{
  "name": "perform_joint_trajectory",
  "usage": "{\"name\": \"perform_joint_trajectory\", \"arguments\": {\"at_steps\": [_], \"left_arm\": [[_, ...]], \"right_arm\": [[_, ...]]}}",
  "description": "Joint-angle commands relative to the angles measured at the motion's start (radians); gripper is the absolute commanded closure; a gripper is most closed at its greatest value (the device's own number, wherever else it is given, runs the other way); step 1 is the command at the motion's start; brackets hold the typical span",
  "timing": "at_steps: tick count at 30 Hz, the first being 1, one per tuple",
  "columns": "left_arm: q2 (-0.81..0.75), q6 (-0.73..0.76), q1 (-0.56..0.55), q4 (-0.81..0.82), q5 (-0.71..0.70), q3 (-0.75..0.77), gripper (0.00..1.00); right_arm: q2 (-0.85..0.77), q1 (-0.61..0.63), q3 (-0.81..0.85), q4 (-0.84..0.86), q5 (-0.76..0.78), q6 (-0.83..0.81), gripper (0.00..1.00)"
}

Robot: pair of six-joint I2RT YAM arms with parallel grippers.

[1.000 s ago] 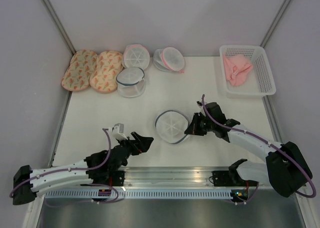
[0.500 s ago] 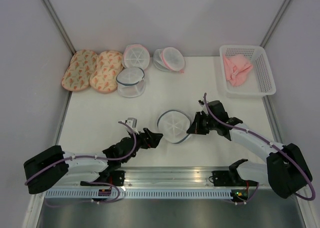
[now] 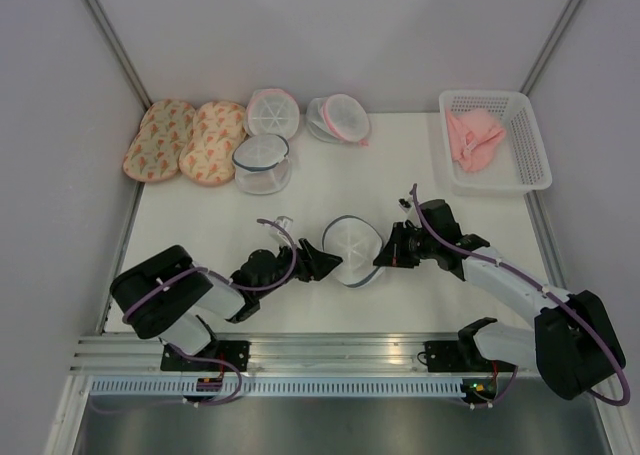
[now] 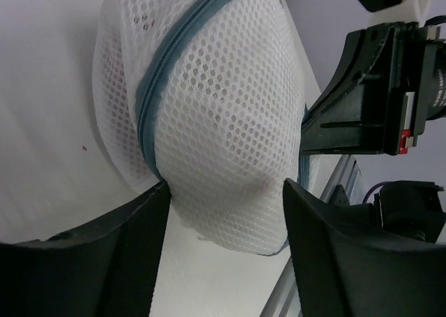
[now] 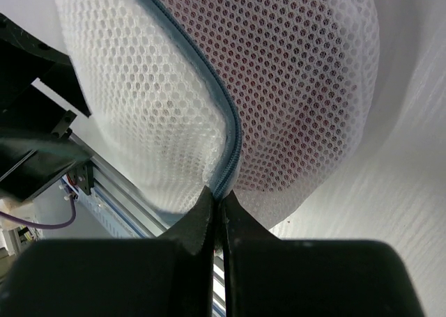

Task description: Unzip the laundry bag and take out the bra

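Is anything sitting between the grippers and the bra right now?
Yes, the mesh of the laundry bag. The bra shows only as a dark red tint through it, and the visible stretch of zipper is closed. The right gripper pinches the zipper seam; the left gripper straddles the bag, jaws open.

This is a robotics lab test cell, not a home. A bare white tabletop (image 3: 400, 170) is boxed in by plain pale walls (image 3: 330, 35) joined with metal posts (image 3: 105, 30). A left arm (image 3: 200, 290) and a right arm (image 3: 505, 280), with exposed purple cables (image 3: 418, 210), are bolted to an aluminium rail (image 3: 330, 351) along the near edge. Laundry items are set out like samples: 2 patterned pads (image 3: 185, 140), 3 mesh bags (image 3: 272, 111) at the back, a blue-rimmed bag (image 3: 352, 247) between the arms, and a white basket (image 3: 536, 147) holding a pink cloth (image 3: 472, 137).
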Motion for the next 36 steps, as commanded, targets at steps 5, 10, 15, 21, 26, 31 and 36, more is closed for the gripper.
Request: {"name": "perform_joint_trajectory", "arguments": {"at_steps": [5,10,15,21,26,31,36], "left_arm": [[0.101,-0.111,0.043,0.294,0.203,0.014,0.51],[0.033,-0.103,0.046,0.249,0.146,-0.042,0.33],[-0.03,-0.092,0.046,0.096,0.096,-0.042,0.24],[-0.163,-0.086,0.034,-0.267,-0.026,0.013,0.22],[-0.192,-0.112,0.025,-0.443,-0.065,0.046,0.22],[-0.134,-0.144,0.021,-0.437,-0.096,0.036,0.2],[0.007,-0.173,0.021,-0.047,-0.104,-0.014,0.19]], "right_arm": [[-0.027,-0.011,-0.008,0.072,-0.065,0.01,0.99],[-0.033,-0.025,-0.019,0.083,-0.088,0.013,1.0],[-0.04,-0.039,-0.025,0.089,-0.105,0.014,0.99],[-0.047,-0.056,-0.029,0.089,-0.119,0.014,1.0],[-0.027,-0.071,-0.035,0.112,-0.139,0.021,0.99],[-0.016,-0.08,-0.037,0.121,-0.148,0.025,1.0],[-0.014,-0.082,-0.048,0.138,-0.16,0.028,1.0]]}}
